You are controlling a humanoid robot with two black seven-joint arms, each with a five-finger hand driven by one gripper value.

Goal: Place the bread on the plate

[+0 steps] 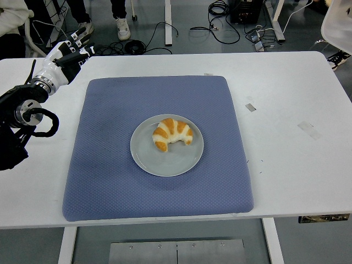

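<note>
A golden and white croissant (172, 134) lies on a round grey plate (167, 159) in the middle of a blue mat (110, 165). My left hand (70, 53) hovers over the table's far left, just off the mat's back left corner, well away from the plate. Its fingers are stretched out and hold nothing. The black left arm (19, 118) comes in from the left edge. No right arm shows.
The white table (297, 165) has small bits of tape (309, 130) on its right side. Beyond the far edge are cables (220, 27) on the floor and a person's shoes (123, 28).
</note>
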